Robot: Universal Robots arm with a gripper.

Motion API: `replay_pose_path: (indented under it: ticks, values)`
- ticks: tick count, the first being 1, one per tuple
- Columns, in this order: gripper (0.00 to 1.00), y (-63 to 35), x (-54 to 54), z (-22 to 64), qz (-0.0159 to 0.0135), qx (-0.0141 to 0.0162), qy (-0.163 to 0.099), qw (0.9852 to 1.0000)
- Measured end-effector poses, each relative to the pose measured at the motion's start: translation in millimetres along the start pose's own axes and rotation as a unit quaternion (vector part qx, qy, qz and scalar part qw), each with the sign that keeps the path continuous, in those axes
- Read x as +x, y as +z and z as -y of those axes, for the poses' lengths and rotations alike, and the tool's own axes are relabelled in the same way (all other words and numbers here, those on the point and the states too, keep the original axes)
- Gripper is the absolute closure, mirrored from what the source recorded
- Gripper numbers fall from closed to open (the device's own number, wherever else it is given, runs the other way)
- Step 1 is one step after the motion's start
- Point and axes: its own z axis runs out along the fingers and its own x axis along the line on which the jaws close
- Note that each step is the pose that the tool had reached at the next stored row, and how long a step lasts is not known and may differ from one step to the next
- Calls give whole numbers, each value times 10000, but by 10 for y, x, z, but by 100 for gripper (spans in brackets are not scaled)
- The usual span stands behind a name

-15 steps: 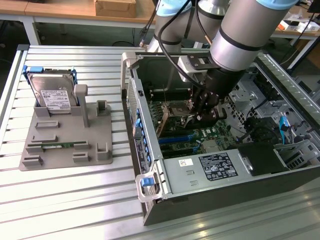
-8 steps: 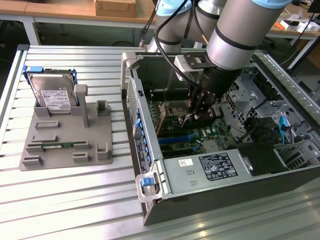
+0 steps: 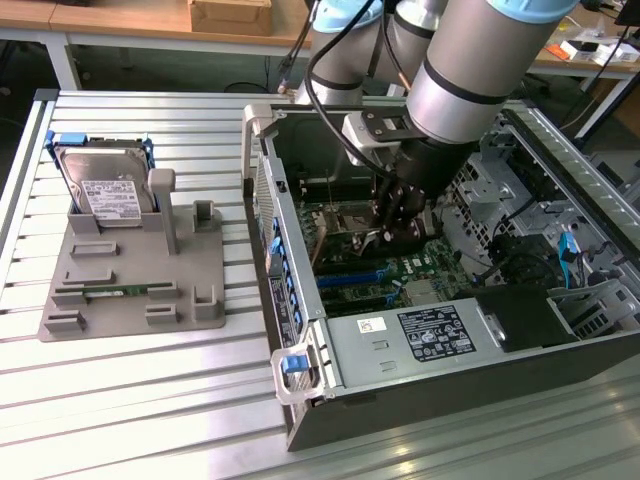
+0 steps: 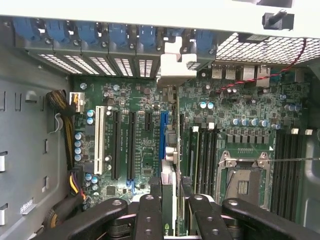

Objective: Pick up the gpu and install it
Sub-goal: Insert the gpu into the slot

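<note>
One card is pinched between my two black metal fingers: the gpu (image 3: 323, 243), slim and flat, its brownish board face running from my claw (image 3: 396, 226) towards the rear wall of the open grey steel computer case (image 3: 300, 330). Beneath my claw lies the green motherboard (image 3: 400, 275). Near my claw is one silver power supply (image 3: 435, 335) with a black label, its print too small to read. Well away from my claw, towards the exterior view's left, one silver hard drive (image 3: 105, 190) with a white label and blue frame stands in a grey plastic holder (image 3: 130, 300). One narrow green memory stick (image 3: 115, 291) lies flat in the same holder, which rests on a ribbed aluminium table (image 3: 130, 420).

From the wrist, my claw (image 4: 170, 205) grips the gpu (image 4: 168, 185) edge-on, one black linked finger (image 4: 149, 215) on either side. Just beside the card runs one blue slot (image 4: 162, 130); farther off stands one white slot (image 4: 101, 137). On the card's other side sits one square processor socket (image 4: 243, 182) in a shiny metal frame.
</note>
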Motion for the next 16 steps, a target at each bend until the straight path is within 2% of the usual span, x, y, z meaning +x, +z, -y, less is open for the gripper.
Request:
replay_pose_path:
  ticks: [16]
  values:
    - [74,126,21,-47,0,0,0,10000]
